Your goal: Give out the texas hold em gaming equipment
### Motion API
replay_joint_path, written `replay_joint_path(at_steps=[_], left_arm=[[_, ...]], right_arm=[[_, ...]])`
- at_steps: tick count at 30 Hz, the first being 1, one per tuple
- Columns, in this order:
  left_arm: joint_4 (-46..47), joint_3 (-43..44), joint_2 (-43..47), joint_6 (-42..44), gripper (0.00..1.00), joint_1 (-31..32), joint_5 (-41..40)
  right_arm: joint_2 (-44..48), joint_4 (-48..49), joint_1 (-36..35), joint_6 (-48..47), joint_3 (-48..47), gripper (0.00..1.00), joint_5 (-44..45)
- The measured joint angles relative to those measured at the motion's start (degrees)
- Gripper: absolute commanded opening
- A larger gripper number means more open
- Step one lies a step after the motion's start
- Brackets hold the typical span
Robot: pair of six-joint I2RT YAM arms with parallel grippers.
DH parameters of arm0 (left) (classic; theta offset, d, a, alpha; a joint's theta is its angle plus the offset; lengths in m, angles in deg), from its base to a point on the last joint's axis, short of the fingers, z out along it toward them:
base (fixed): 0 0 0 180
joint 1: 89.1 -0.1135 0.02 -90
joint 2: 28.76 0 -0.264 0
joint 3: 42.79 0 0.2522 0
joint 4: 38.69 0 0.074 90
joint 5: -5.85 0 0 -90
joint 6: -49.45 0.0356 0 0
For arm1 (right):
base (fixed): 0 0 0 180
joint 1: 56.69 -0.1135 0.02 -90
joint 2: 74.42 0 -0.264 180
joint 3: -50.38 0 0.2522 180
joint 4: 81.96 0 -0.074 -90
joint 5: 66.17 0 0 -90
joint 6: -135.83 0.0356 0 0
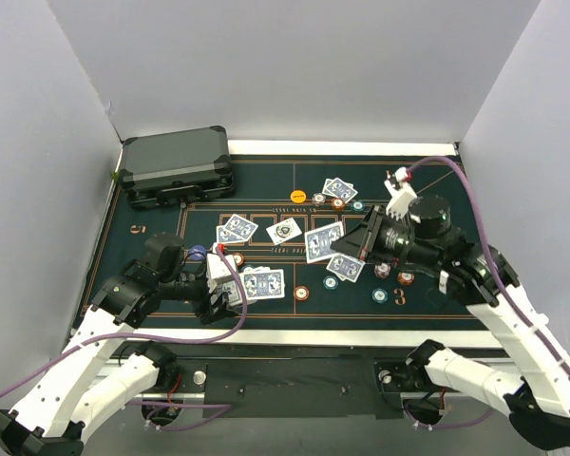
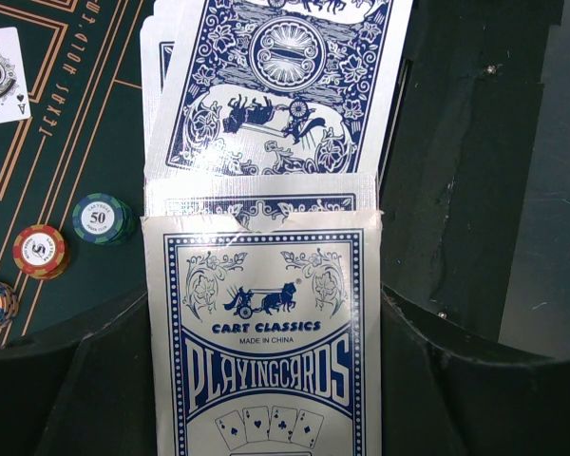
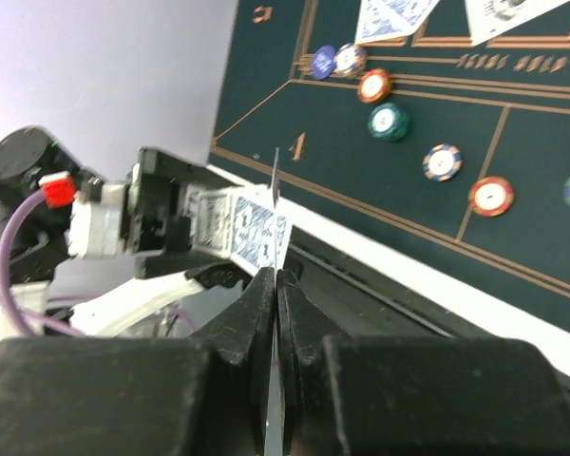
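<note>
My left gripper (image 1: 226, 285) (image 2: 261, 309) is shut on a white-and-blue playing-card box (image 2: 261, 351), with blue-backed cards (image 2: 275, 85) sticking out of its open end. My right gripper (image 1: 353, 245) (image 3: 276, 275) is shut on one card, seen edge-on in the right wrist view (image 3: 276, 185) and blue back up over the mat in the top view (image 1: 323, 241). It points toward the left gripper's box (image 3: 239, 228). More cards (image 1: 237, 228) and several chips (image 1: 302, 293) lie scattered on the dark green poker mat (image 1: 427, 190). Teal (image 2: 104, 218) and red (image 2: 40, 250) chips lie just behind the box.
A dark grey hard case (image 1: 176, 166) stands shut at the mat's back left corner. An orange chip (image 1: 297, 197) and a face-up card (image 1: 283, 229) lie mid-mat. White walls close in the back and both sides. A black rail (image 1: 294, 370) runs along the near edge.
</note>
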Motion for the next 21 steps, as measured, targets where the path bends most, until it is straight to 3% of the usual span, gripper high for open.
replay_joint_path(at_steps=[6,13,21], left_arm=[[0.0,0.0,0.2,0.0,0.0,0.0,0.0],[0.0,0.0,0.3,0.0,0.0,0.0,0.0],[0.0,0.0,0.4,0.0,0.0,0.0,0.0]], right_arm=[[-12.7,-6.0,3.2,-10.4,-8.4,0.0,7.6],[-38.7,-9.8,3.3,-20.0,-19.8,0.0,21.9],[-63.8,-15.5,1.1,-28.3,-41.2,0.0,38.2]])
